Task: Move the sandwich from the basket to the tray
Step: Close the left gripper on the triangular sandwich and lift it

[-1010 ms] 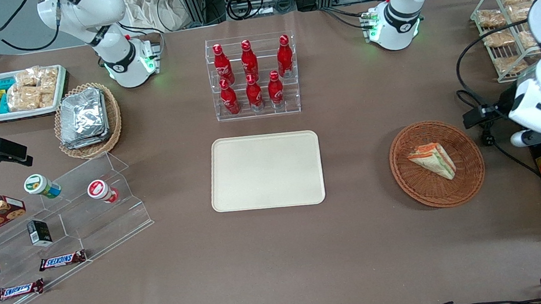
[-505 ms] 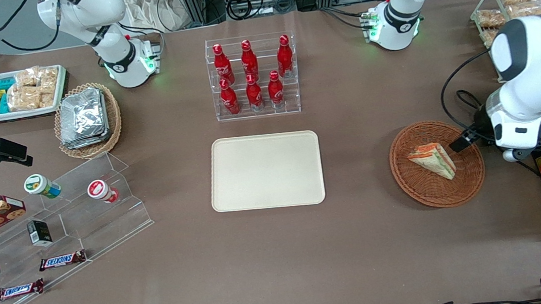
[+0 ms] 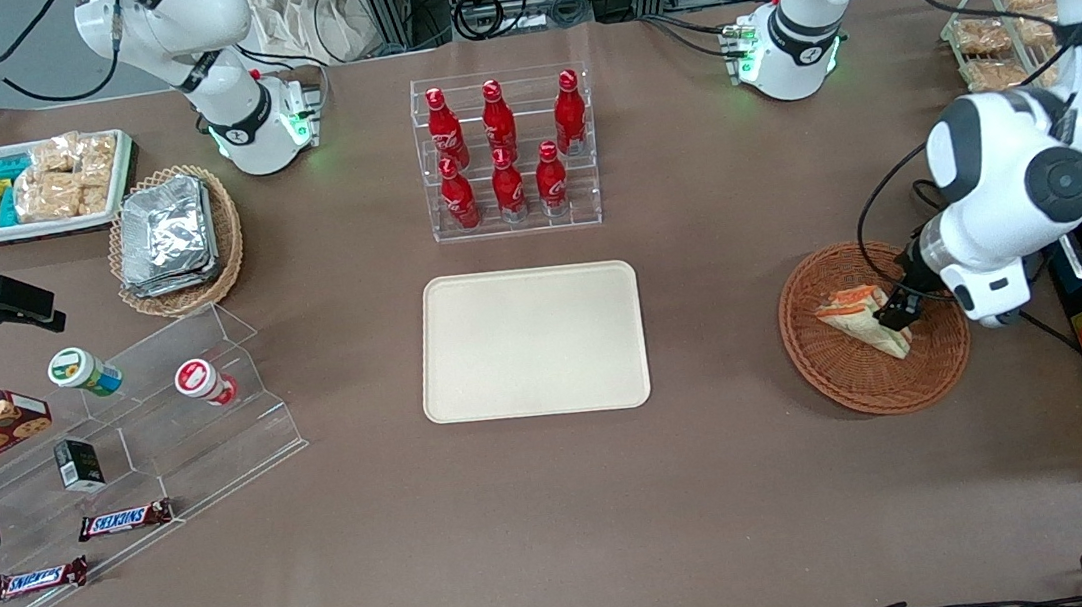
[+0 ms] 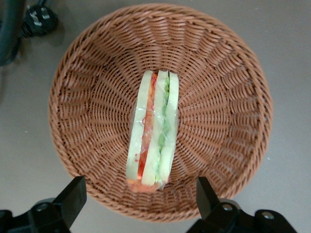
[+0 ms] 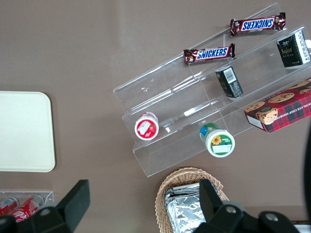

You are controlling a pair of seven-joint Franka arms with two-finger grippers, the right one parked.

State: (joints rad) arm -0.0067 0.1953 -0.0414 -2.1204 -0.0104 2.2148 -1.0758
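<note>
1. One sandwich (image 4: 153, 132) lies in the basket (image 4: 228, 97), near its middle, and the gripper (image 4: 137, 199) hangs right above it with its two black fingers (image 4: 73, 196) spread wide apart, one on either side of the sandwich's long axis and neither touching it.
2. From the front, the gripper (image 3: 899, 309) sits over the sandwich (image 3: 859, 315) end that points toward the working arm's end of the table, inside the basket's (image 3: 851, 386) rim.
3. The sandwich is a triangular wedge lying on its side: pale bread slices with an orange-red layer and a green layer between them, under clear wrap with an orange marking at one end.
4. The basket is round, shallow and reddish-brown woven wicker, standing on the brown table (image 3: 723, 506) toward the working arm's end, not touching the tray (image 3: 531, 341).
5. The tray is a cream-beige rectangle with rounded corners, lying flat at the middle of the table, nearer to the front camera than the clear rack of red bottles (image 3: 505, 151).
</note>
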